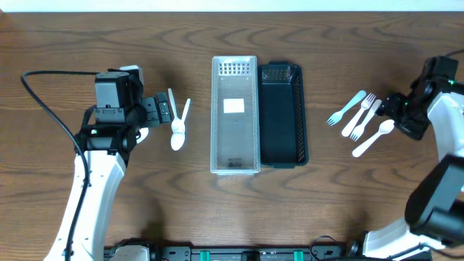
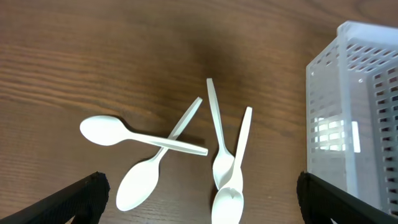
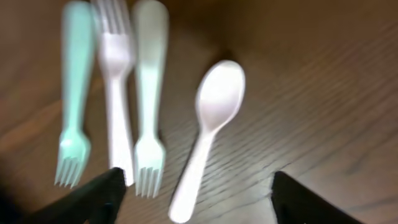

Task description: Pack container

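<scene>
A clear perforated container (image 1: 234, 116) stands at the table's middle, with a black container (image 1: 283, 114) against its right side. Several white plastic spoons (image 1: 177, 123) lie left of them; in the left wrist view the spoons (image 2: 221, 162) lie crossed, with the clear container (image 2: 360, 112) at the right. My left gripper (image 1: 159, 111) is open and empty beside them, its fingers (image 2: 202, 199) wide apart. Three forks (image 1: 357, 112) and a white spoon (image 1: 373, 138) lie at the right. My right gripper (image 1: 394, 109) is open and empty by them, with the forks (image 3: 118, 106) and the spoon (image 3: 211, 124) beyond its fingers (image 3: 196, 199).
Both containers hold no cutlery; a white label (image 1: 233, 106) shows through the clear one's floor. The table is dark wood (image 1: 348, 196). A black cable (image 1: 43, 109) loops from the left arm at the far left.
</scene>
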You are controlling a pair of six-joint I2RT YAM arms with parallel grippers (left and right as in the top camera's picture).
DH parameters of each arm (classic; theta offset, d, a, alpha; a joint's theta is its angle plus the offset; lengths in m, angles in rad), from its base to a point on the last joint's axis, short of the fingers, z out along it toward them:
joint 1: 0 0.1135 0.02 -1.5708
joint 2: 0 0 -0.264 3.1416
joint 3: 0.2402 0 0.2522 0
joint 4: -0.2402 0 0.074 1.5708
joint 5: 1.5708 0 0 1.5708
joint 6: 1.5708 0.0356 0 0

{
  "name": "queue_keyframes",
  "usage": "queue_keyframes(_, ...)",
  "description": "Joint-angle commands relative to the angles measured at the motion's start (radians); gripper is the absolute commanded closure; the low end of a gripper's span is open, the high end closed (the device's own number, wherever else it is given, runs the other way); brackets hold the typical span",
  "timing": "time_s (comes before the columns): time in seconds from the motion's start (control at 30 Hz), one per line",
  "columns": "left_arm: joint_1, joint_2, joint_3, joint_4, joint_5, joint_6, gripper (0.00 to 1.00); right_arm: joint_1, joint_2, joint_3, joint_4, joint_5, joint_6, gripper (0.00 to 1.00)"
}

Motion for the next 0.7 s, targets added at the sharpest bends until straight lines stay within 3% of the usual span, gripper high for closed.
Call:
queue_keyframes(0.0,0.004,0.023,0.018,-0.002,-0.011,0.01,0.02,-0.019,0.06,0.02,0.002,-0.003,0.065,0.31)
queue_keyframes(0.3,0.004,0.036,0.018,-0.002,-0.011,0.01,0.02,0.002,0.117,0.018,0.029,0.045,0.134,0.38)
queue_keyframes(0.43,0.004,0.036,0.018,-0.002,-0.011,0.01,0.02,0.029,0.127,0.015,0.028,0.09,0.134,0.46)
queue_keyframes(0.67,0.004,0.036,0.018,-0.002,-0.011,0.01,0.02,0.085,0.152,0.012,0.039,0.123,0.151,0.46)
